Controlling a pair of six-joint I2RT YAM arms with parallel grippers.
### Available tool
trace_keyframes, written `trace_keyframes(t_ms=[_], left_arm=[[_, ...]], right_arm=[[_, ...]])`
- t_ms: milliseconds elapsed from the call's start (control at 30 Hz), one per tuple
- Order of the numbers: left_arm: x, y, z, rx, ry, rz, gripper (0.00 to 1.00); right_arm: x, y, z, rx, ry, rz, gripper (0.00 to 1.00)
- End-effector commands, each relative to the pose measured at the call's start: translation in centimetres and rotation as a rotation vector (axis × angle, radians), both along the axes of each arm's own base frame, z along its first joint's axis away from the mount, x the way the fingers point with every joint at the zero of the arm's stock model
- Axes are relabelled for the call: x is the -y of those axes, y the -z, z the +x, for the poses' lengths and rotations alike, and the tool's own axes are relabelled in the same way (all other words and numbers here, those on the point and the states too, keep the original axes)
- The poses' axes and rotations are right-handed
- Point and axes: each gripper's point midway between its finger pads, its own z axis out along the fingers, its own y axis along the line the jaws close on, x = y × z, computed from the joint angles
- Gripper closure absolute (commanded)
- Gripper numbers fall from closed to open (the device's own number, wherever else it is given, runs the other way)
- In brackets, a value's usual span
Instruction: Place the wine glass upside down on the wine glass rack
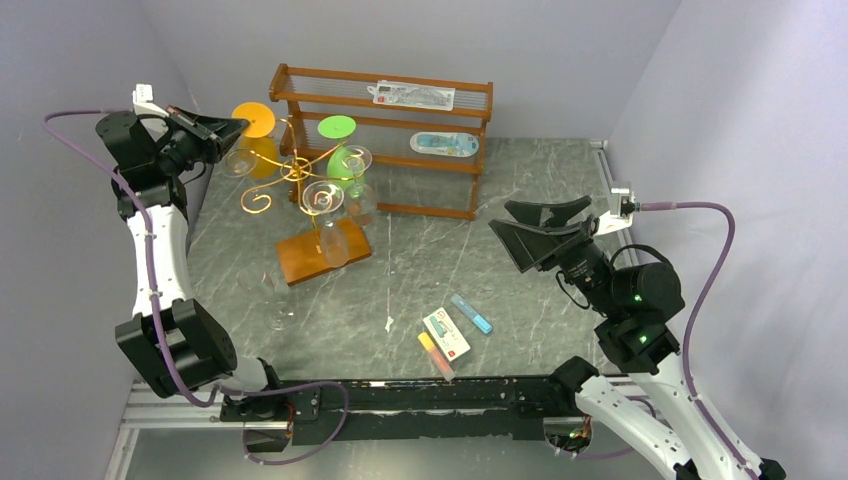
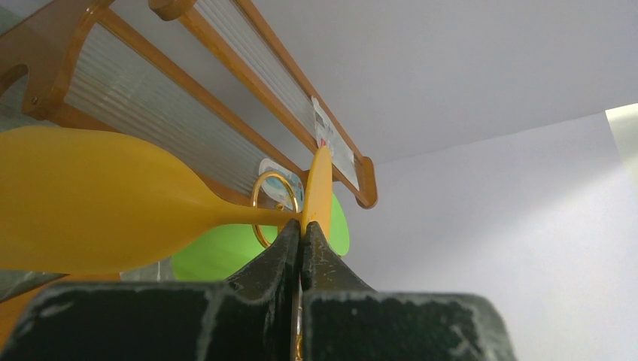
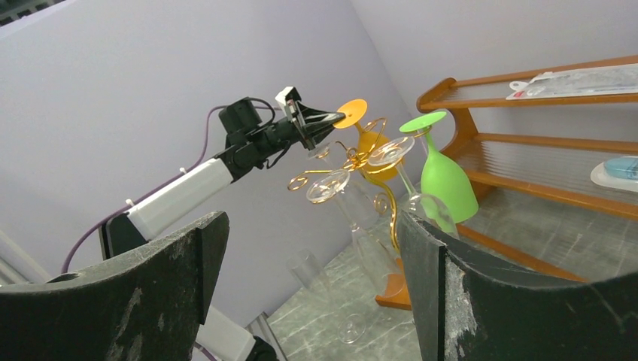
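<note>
This is a robotics lab test cell rather than a home: plain pale walls point(image 1: 420, 40) box in a grey marbled table point(image 1: 520, 285) on the left, far and right sides, the left arm point(image 1: 158, 250) and right arm point(image 1: 625, 290) are bolted to a black rail point(image 1: 430, 395) at its near edge, trailing purple cables point(image 1: 685, 205)

There is an orange-yellow plastic wine glass point(image 1: 254, 120) and a bright green plastic wine glass point(image 1: 337, 127). The curly gold wire rack point(image 1: 296, 168) has a brown wooden base point(image 1: 300, 262).
</note>
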Motion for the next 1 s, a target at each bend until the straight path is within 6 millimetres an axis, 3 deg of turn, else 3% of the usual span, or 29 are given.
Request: trace_keyframes(t_ms=[0,367,967], left_arm=[[1.3,-0.8,-0.5,-0.001,0.063,0.018,0.95],[1.4,-0.9,-0.8,-0.012,0.049,0.076,0.95],[3.3,-2.4,-2.2,0.033,0.134,0.050,0.95]], right_arm=[[0.2,0.2,0.2,-0.001,0.012,0.007,0.14],[0.0,0.6,0.3,-0.014,0.005,0.012,0.14],[0.4,0.6,0.1,-0.016,0.016,0.014,0.14]])
